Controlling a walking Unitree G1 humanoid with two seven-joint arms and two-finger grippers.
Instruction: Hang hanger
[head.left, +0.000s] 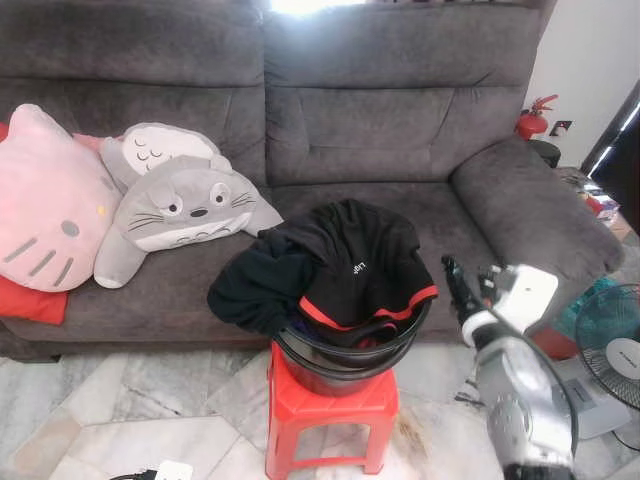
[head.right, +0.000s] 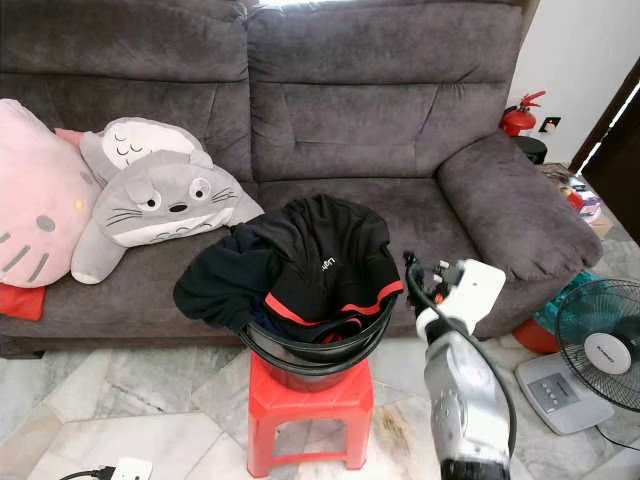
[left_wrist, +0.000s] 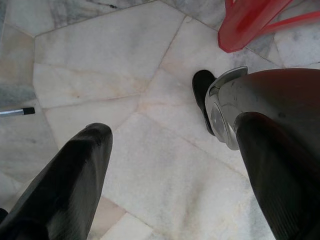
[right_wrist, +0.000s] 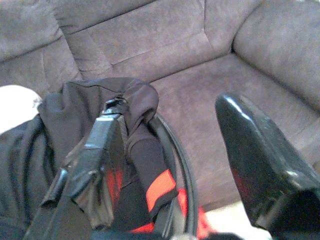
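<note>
Your right gripper (right_wrist: 170, 150) hovers with fingers spread just beside the right rim of the black bucket (head.left: 345, 365) on the red stool (head.left: 330, 405). Black clothes (head.left: 320, 265) spill over the bucket's left rim. Your left gripper (left_wrist: 165, 165) hangs spread above the marble floor (left_wrist: 100, 75).

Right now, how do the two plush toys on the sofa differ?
The pink cat plush is pink, rounder and larger, cut off by the picture's edge; the grey plush is grey with a white belly and shows whole. The pink cat plush sits at the sofa's far left end; the grey plush leans against it, nearer the bucket. Both rest on the seat.
</note>
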